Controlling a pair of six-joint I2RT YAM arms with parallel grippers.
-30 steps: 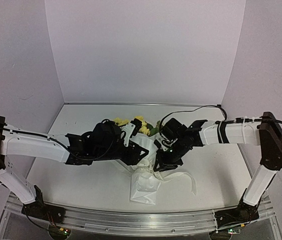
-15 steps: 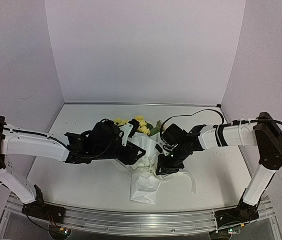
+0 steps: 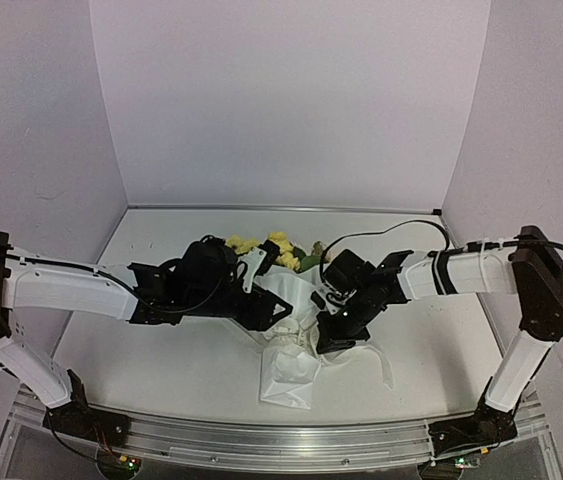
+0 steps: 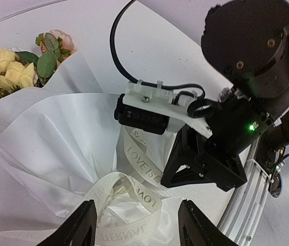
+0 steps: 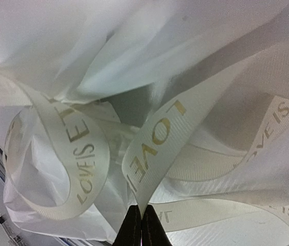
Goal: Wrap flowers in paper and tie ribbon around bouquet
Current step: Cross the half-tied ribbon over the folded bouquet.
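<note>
The bouquet lies mid-table: yellow flowers (image 3: 271, 245) (image 4: 0, 69) stick out the far end of the white paper (image 3: 287, 378) (image 4: 57, 133) wrapped round them. A cream ribbon (image 4: 134, 195) (image 5: 154, 143) printed with gold words loops loosely over the paper's waist, and one tail (image 3: 383, 365) trails to the right. My right gripper (image 3: 326, 338) (image 5: 141, 228) is shut on a fold of the ribbon, pinched between its fingertips. Just left of it, my left gripper (image 3: 279, 308) (image 4: 136, 230) stands open, its fingers astride the ribbon loop and touching nothing.
The right arm's wrist (image 4: 252, 51) and its cable crowd close to the left gripper over the bouquet. Lilac walls close the table at the back and sides. A metal rail (image 3: 281, 440) runs along the near edge.
The right gripper has stayed at the bouquet's waist and shut on the ribbon. The left arm has barely moved and stays open.
</note>
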